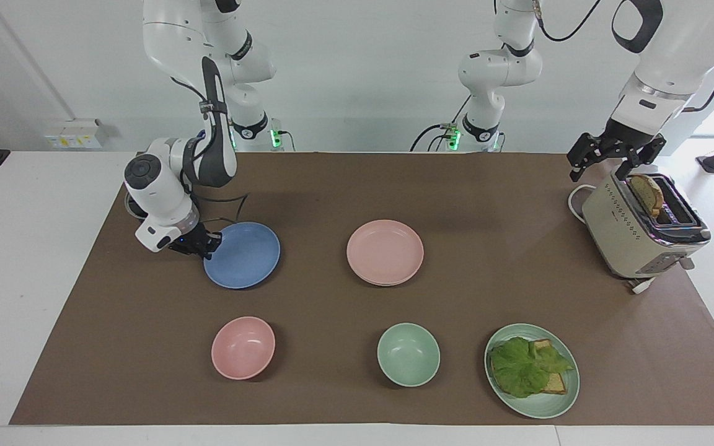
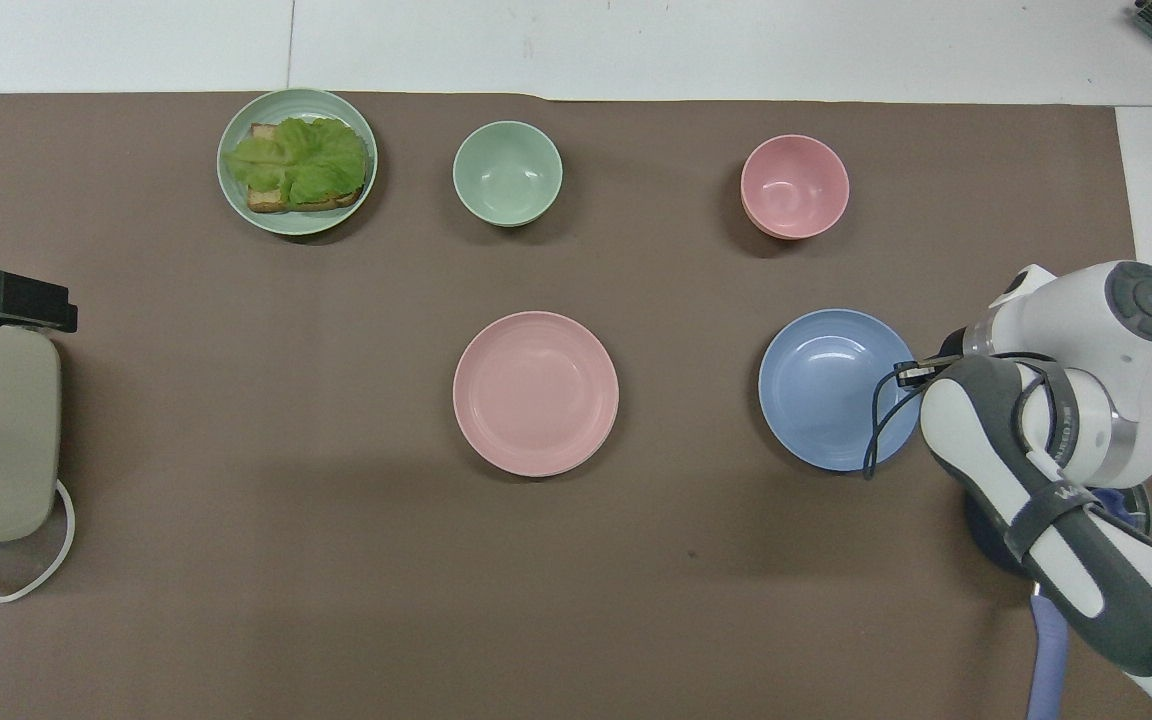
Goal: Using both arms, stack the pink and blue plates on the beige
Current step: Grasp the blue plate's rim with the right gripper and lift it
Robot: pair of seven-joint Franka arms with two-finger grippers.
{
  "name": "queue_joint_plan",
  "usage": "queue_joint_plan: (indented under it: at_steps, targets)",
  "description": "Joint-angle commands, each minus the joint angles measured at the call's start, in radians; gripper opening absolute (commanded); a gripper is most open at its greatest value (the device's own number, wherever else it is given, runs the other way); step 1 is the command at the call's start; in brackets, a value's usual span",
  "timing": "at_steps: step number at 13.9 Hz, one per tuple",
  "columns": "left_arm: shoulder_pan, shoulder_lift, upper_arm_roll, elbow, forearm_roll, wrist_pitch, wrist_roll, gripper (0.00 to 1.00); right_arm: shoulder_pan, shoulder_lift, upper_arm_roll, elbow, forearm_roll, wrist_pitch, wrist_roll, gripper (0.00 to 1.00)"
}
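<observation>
Overhead view first: a brown mat (image 2: pixel 356 560) covers the counter (image 2: pixel 636 45), and along its edge farthest from the robots sit a pale green plate (image 2: pixel 236 205) with lettuce (image 2: pixel 301 160) on toast, a green bowl (image 2: pixel 507 172) and a pink bowl (image 2: pixel 794 186), all well apart from one another. A cream toaster (image 1: pixel 633 238) with a slice of bread (image 1: pixel 648 193) in its slot stands at the left arm's end of the counter.

At the middle of the mat lies the pink plate (image 1: pixel 385 251), resting on a beige plate (image 1: pixel 394 283) of which only a thin rim shows beneath it. Nothing lies between this stack and the blue plate (image 1: pixel 245 255), which sits toward the right arm's end of the counter.

The right gripper (image 1: pixel 203 243) is low at the blue plate's rim, on the edge toward its own end of the counter, and its jaws are closed on that rim. The plate's gripped edge looks slightly raised off the mat.

The left gripper (image 1: pixel 611 160) hangs in the air over the toaster, jaws spread wide and holding nothing.
</observation>
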Motion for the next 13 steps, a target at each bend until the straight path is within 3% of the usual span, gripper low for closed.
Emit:
queue_joint_plan:
  at_steps: [1,4,7,10,13]
  targets:
    - [0.008,-0.005,-0.006,-0.001,0.01,-0.015,0.005,1.0,-0.019,-0.028,0.001,0.063,0.014,-0.105,-0.045,0.0]
    - [0.009,-0.005,-0.006,-0.001,0.01,-0.017,0.005,1.0,-0.006,-0.094,0.008,0.111,0.033,-0.249,-0.086,0.0]
    - [0.008,-0.005,-0.006,-0.001,0.01,-0.017,0.005,1.0,0.003,-0.108,0.029,0.186,0.048,-0.315,-0.08,0.0]
    - [0.008,-0.005,-0.006,-0.001,0.01,-0.015,0.005,1.0,0.043,-0.1,0.047,0.214,0.05,-0.323,-0.058,0.0]
    - [0.009,-0.005,-0.006,-0.001,0.01,-0.015,0.005,1.0,0.144,-0.092,0.052,0.212,0.051,-0.265,0.063,0.0]
